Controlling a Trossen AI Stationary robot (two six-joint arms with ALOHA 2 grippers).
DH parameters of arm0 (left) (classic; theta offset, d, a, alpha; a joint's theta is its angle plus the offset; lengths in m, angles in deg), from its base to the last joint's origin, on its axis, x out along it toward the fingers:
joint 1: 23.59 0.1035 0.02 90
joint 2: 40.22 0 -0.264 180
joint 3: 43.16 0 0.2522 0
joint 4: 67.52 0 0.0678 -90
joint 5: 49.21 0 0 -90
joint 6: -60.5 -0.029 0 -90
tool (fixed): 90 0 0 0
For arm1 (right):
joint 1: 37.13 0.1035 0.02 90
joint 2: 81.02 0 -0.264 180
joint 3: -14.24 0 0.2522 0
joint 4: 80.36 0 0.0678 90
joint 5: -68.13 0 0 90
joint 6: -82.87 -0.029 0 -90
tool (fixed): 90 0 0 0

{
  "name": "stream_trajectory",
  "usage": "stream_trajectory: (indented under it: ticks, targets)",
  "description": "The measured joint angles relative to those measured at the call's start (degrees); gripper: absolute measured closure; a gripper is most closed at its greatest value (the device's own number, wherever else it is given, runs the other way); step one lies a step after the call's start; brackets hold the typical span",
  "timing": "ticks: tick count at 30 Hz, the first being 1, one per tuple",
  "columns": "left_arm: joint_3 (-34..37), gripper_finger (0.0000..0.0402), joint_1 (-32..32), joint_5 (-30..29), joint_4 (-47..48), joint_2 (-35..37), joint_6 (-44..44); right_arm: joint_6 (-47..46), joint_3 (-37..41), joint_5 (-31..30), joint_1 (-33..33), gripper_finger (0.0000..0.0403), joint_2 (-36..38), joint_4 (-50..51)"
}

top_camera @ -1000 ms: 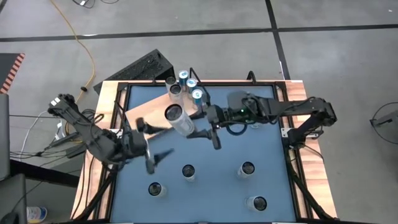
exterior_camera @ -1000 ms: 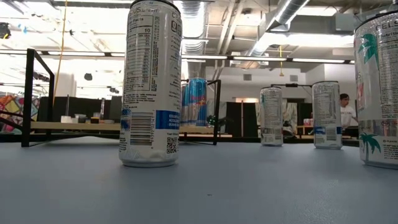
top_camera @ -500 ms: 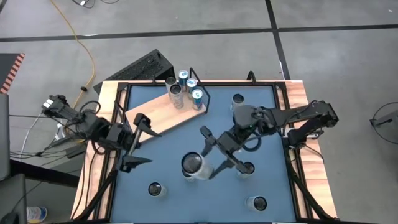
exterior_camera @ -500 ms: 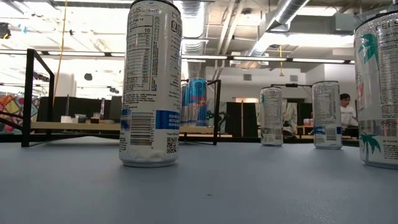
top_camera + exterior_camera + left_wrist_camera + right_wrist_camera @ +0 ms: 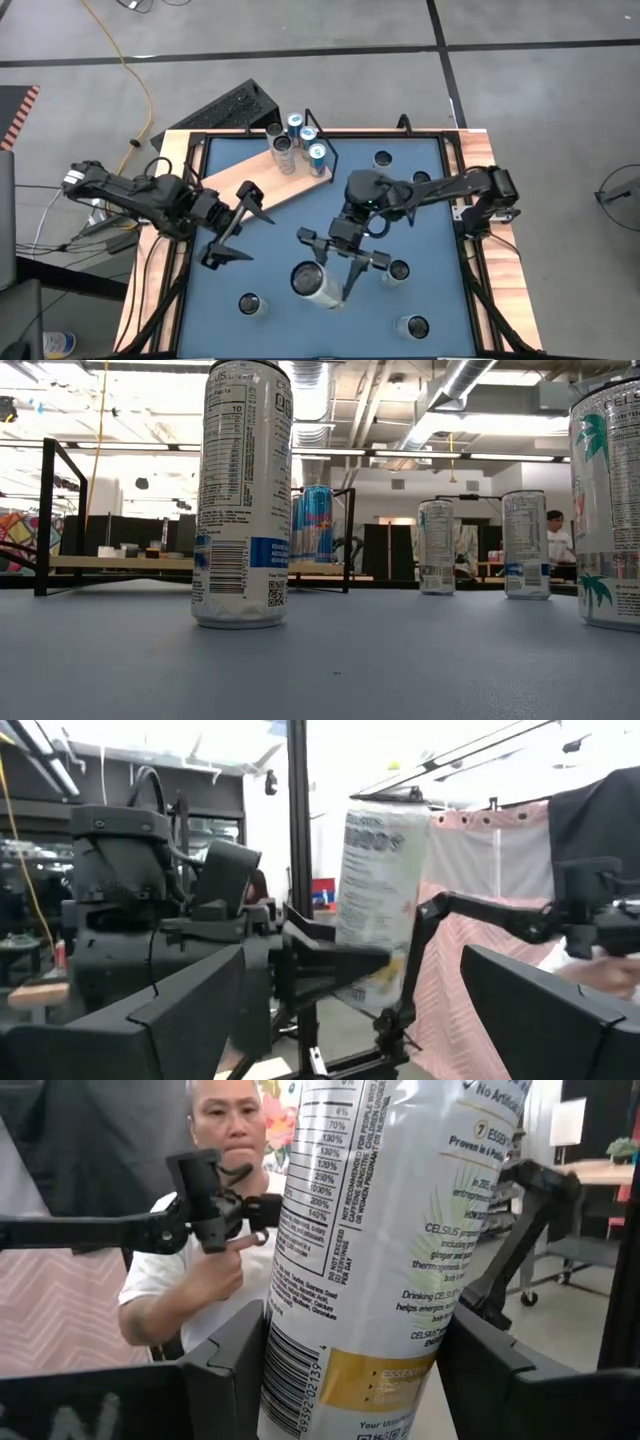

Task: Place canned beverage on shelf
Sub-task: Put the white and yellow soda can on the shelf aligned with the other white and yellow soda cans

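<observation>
High view, right arm: your right end effector (image 5: 331, 265) is pinching a white canned beverage (image 5: 314, 282) just below the centre of the frame, holding it raised over the blue tabletop (image 5: 280, 240).
High view, left arm: your left end effector (image 5: 234, 225) is sitting spread and holding nothing at left of centre, near the lower end of the shelf (image 5: 262, 185).
High view, shelf: the pale-wood board is lying slanted in the upper left of the tabletop, with five cans (image 5: 297, 140) standing together at its upper end inside the black wire frame.
High view, loose cans: you are seeing upright cans at the lower left (image 5: 249, 304), lower right (image 5: 412, 326), right of centre (image 5: 397, 271) and upper right (image 5: 382, 159).
Low view: a tall white can (image 5: 241, 495) is standing left of centre; the shelf (image 5: 120, 564) and its cans (image 5: 315, 523) are showing behind it. Neither arm is showing.
Left wrist view: your own spread fingers (image 5: 190, 1005) are framing the far arm pinching the can (image 5: 378, 910) at centre.
Right wrist view: the can (image 5: 375, 1250) is filling the middle, clamped between both fingers (image 5: 225, 1370); a person (image 5: 215, 1230) is sitting at upper left.
</observation>
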Motion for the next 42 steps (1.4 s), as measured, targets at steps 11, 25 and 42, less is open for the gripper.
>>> stream_trajectory:
  ticks: [11, 25, 42]
  targets:
    - [0.00, 0.0042, 0.38, 3.12, -4.76, -2.84, 0.29, -0.50, 0.10, 1.63, -0.65, 0.0182, -3.99, -4.98]
    - [-0.17, 0.0042, 0.68, 3.79, -8.50, -5.87, 3.09, -1.83, 0.10, 1.48, -4.11, 0.0182, -6.77, -5.62]
    - [-0.17, 0.0042, 0.70, 3.13, -8.72, -5.87, 1.13, -1.35, 0.10, 1.37, -7.61, 0.0182, -6.66, -4.20]
